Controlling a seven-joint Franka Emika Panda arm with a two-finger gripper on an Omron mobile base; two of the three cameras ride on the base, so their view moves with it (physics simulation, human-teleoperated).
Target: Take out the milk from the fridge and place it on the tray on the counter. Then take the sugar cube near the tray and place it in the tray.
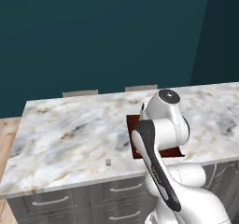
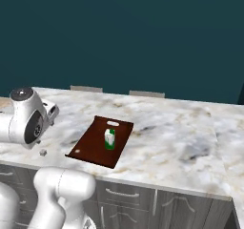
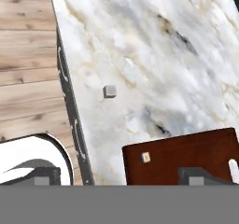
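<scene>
One marbled counter point(image 1: 70, 134), teal wall point(image 1: 93, 31)

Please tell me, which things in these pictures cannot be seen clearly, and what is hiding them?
- Tray, left base view: mostly hidden behind the arm; the milk on it is covered too.
- Gripper, hand view: only the fingertips show, above the grey band at the bottom.
- Sugar cube: too small for detail in both base views.
- Small pale square on the tray: identity unclear.
</scene>
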